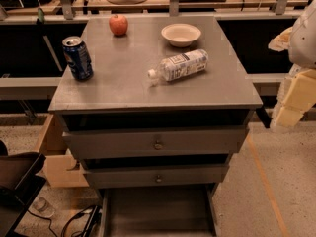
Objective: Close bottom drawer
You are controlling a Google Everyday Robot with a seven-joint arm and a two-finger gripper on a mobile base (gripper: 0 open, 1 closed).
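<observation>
Nearest of all, the bottom drawer sits pulled far out toward the camera. Its bare grey inside fills the lower edge of the view, and its front and knob are cut off below. It looks empty, so nothing should shift when it slides home. The task has not begun in any visible way: the drawer is fully open and nothing touches it.

Just above it, the middle drawer and the top drawer each stand out a little from the cabinet, with dark gaps over them. They overhang the bottom drawer, so a push would likely have to come from low down at its front, not from above.

To the right, well apart from the drawers and well above the cabinet's top, the pale tool hangs beside the cabinet. It is wide open. It has to come down and round to the front before it can press.

On the surface a clear bottle lies on its side and a blue can stands upright at the left. A white bowl and a red apple sit further back. The bottle could roll if the cabinet is jolted, so a gentle push seems wise.
</observation>
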